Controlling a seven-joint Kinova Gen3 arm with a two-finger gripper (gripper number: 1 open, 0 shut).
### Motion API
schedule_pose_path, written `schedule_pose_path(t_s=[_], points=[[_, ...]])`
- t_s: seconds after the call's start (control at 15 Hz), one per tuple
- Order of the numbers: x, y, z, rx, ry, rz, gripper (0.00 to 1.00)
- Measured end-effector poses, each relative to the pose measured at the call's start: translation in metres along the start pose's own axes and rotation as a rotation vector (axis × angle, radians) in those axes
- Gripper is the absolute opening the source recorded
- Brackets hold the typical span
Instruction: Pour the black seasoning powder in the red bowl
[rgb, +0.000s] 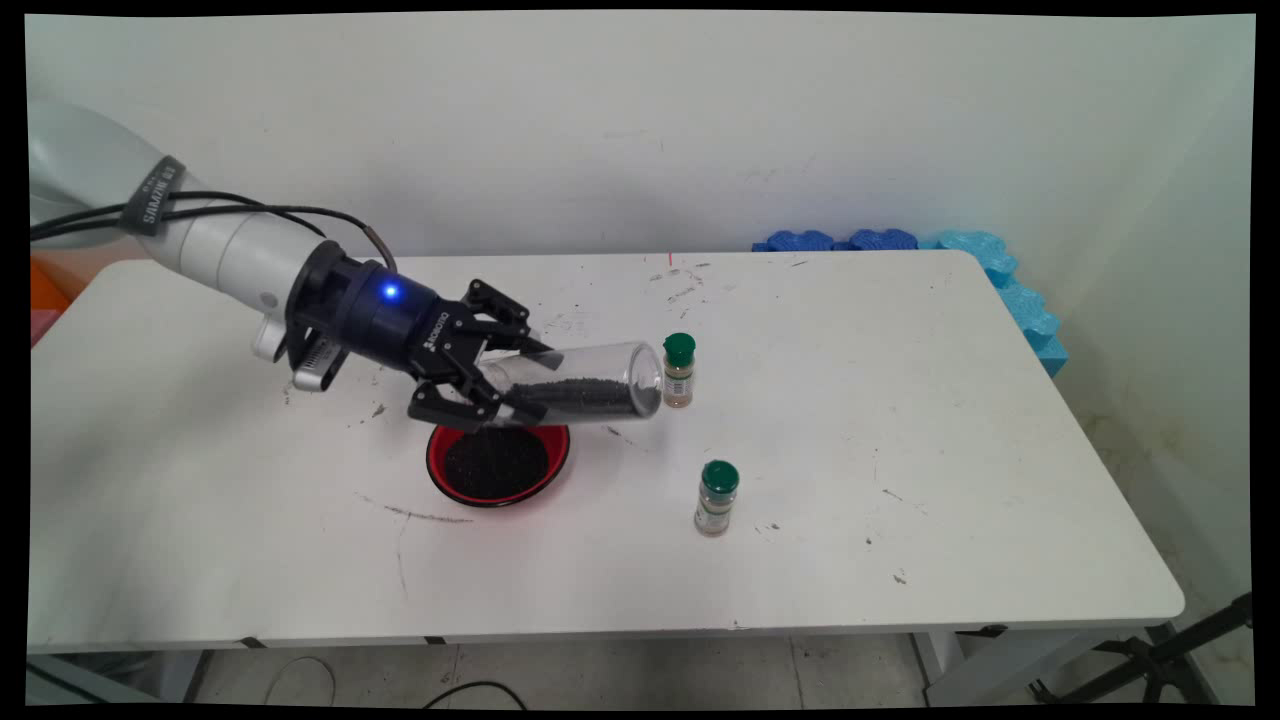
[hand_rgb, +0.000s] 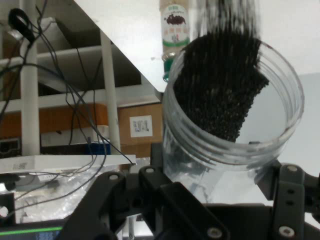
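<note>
Two fingers (rgb: 520, 352) clamp the clear jar (rgb: 590, 382) sideways between them.

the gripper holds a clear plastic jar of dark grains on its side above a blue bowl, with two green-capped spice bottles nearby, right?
Not quite: the bowl is red, not blue, as the main view shows. The gripper does hold the clear plastic jar of dark grains on its side above it, with two green-capped spice bottles nearby.

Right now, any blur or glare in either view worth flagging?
Main view: sharp, even lighting, soft shadow under the red bowl. Hand view: the clear jar held by the gripper is sharp at its rim, its dark granules streak towards the top; the spice bottle beyond is soft.
</note>
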Motion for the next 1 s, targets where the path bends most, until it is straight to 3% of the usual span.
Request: schedule_pose_path(t_s=[1.0], points=[[-0.0029, 0.002, -0.0009, -0.066, -0.099, -0.023, 0.0]])
